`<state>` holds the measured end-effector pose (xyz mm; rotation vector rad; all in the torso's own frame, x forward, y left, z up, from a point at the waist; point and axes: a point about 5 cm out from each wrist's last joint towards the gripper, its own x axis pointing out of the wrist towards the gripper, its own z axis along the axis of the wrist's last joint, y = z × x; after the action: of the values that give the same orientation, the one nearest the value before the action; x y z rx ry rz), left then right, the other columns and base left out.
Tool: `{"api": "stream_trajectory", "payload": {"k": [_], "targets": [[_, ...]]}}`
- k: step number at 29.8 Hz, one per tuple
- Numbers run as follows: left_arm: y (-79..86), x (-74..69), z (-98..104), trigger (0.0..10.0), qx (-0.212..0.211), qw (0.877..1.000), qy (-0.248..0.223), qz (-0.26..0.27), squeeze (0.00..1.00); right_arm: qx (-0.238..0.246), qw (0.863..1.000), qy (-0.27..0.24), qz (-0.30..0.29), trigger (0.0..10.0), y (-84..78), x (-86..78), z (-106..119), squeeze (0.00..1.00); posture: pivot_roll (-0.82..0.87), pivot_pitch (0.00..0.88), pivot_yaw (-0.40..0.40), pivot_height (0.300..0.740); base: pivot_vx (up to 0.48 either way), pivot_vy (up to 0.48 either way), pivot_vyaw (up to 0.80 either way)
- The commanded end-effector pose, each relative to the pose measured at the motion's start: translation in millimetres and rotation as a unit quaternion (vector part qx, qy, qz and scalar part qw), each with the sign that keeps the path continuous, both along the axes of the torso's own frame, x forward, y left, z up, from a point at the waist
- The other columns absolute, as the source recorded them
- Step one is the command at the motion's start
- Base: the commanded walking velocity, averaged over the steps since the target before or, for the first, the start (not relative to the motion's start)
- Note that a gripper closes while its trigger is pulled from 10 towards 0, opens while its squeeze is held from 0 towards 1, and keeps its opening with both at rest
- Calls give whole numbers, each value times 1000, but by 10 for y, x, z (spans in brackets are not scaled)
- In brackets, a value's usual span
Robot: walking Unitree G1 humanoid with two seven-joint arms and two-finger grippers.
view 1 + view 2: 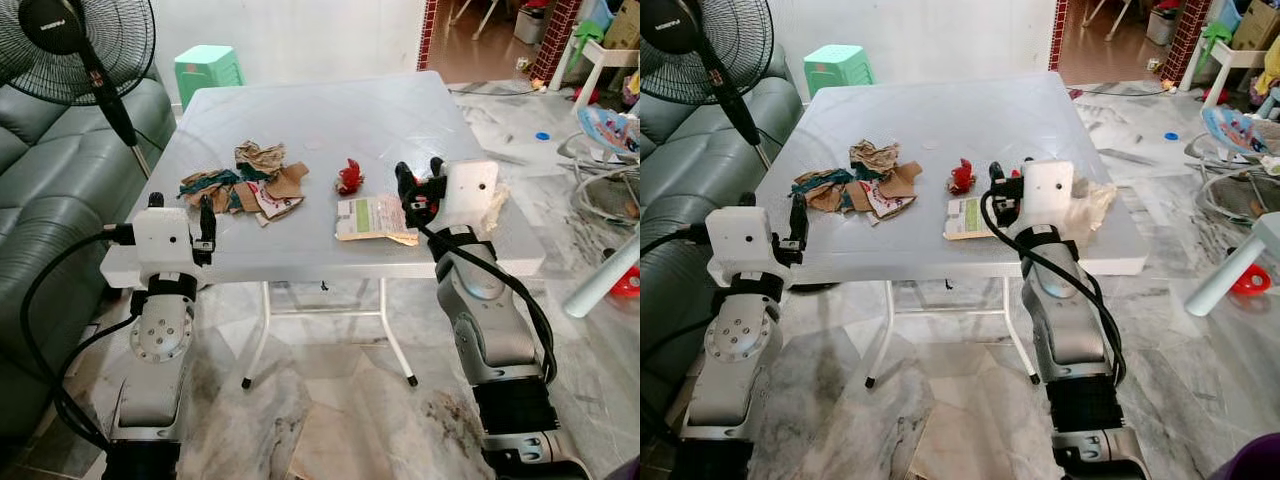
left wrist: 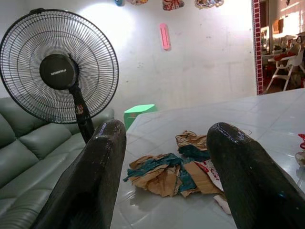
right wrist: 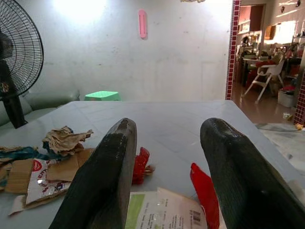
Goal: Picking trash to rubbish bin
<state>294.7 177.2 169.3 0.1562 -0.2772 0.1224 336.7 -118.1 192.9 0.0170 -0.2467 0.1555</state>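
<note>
where the white table [image 1: 330, 110] meets its near edge, the right gripper [image 1: 418, 178] is held well above the top, its two black fingers spread wide and holding nothing. a flat paper packet [image 1: 372, 218] is seen right under and just in front of those fingers, with a small red scrap [image 1: 349, 177] a little past it. the left gripper [image 1: 181, 214] is held at the table's near left edge, fingers wide too. a pile of torn cardboard and paper [image 1: 245, 183] is found just ahead of it. a black fan [image 1: 75, 45] is seen beyond.
</note>
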Motion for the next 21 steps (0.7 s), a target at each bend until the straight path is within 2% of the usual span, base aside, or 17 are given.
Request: {"api": "stream_trajectory", "payload": {"k": [1,21], "targets": [[4,37,0,10000,-5,1000,0,6,0,-4,1000,-8,3,10000,29,30,79,0,15,21,37,740,0,0,0],[-4,29,-5,10000,-8,1000,0,6,0,3,1000,-9,-3,10000,12,30,104,0,15,34,36,740,0,0,0]]}}
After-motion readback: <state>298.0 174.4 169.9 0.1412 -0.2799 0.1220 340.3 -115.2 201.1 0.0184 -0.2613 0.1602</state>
